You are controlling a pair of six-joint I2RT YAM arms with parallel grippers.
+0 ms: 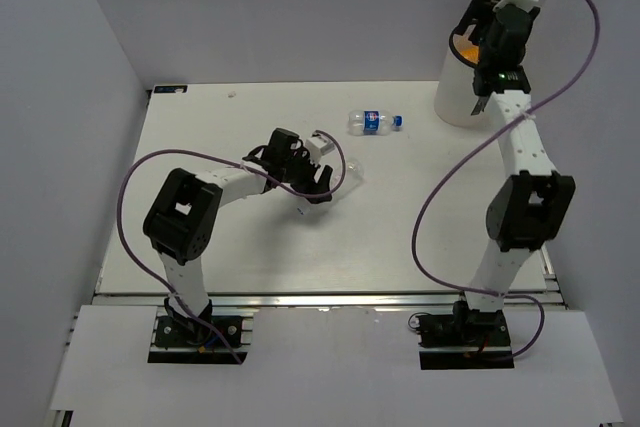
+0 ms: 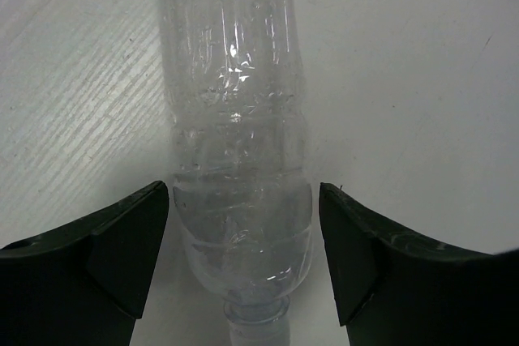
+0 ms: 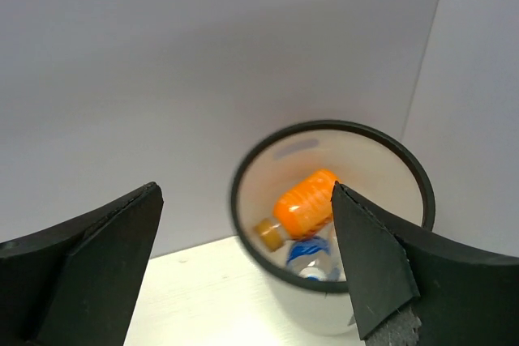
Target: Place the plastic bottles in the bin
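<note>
A clear unlabelled bottle (image 2: 235, 119) lies on the table between the jaws of my left gripper (image 2: 243, 241), neck towards the camera. The jaws are open, with a gap on each side. In the top view this gripper (image 1: 322, 187) is mid-table with the bottle (image 1: 350, 172) just beyond it. A blue-labelled bottle (image 1: 372, 122) lies further back. The white bin (image 1: 455, 97) stands at the back right. My right gripper (image 1: 487, 32) hangs open and empty above it. In the right wrist view (image 3: 245, 200) the bin (image 3: 324, 313) holds the orange bottle (image 3: 306, 202) and a blue-labelled bottle (image 3: 312, 257).
White walls close in the table at the back and on both sides. The right arm's purple cable (image 1: 440, 187) loops over the table's right part. The bin stands in the back right corner against the walls.
</note>
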